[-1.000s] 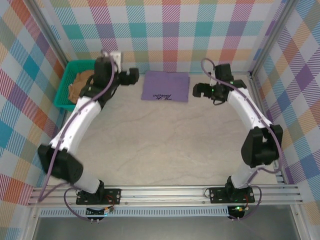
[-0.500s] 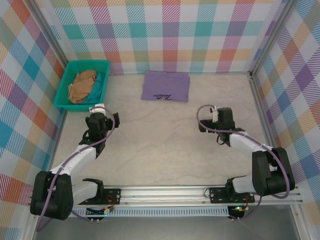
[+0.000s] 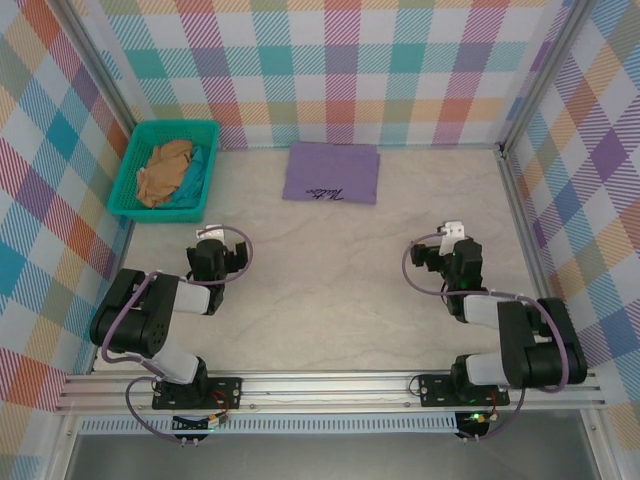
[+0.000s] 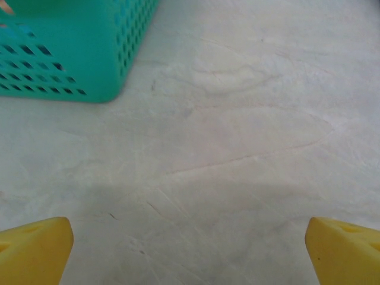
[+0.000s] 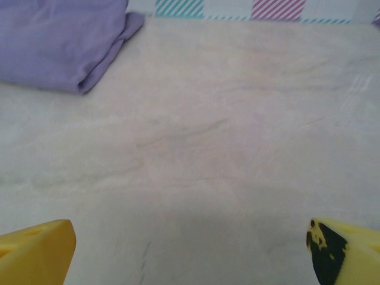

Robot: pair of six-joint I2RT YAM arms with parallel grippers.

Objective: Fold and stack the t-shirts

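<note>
Item one: purple shirt [image 3: 331, 172], folded, is lying flat at the tabletop's [image 3: 330, 280] 12 o'clock, with a dark script mark along its near edge.

Item two: tan shirt [image 3: 165, 170], crumpled, is sitting inside the teal basket [image 3: 170, 124] at 10 o'clock.

Left claw [image 3: 212, 252] is hanging low at 8 o'clock, its fingers standing wide apart and gripping nothing. I am seeing the basket's corner at its 11 o'clock.

Right claw [image 3: 452, 258] is hanging at 4 o'clock, likewise spread and empty, with the purple shirt's edge at its 11 o'clock.

Teal basket [image 3: 178, 125] at far-left corner of marbled table [image 3: 330, 270]; plaid walls [image 3: 340, 70] around.
</note>
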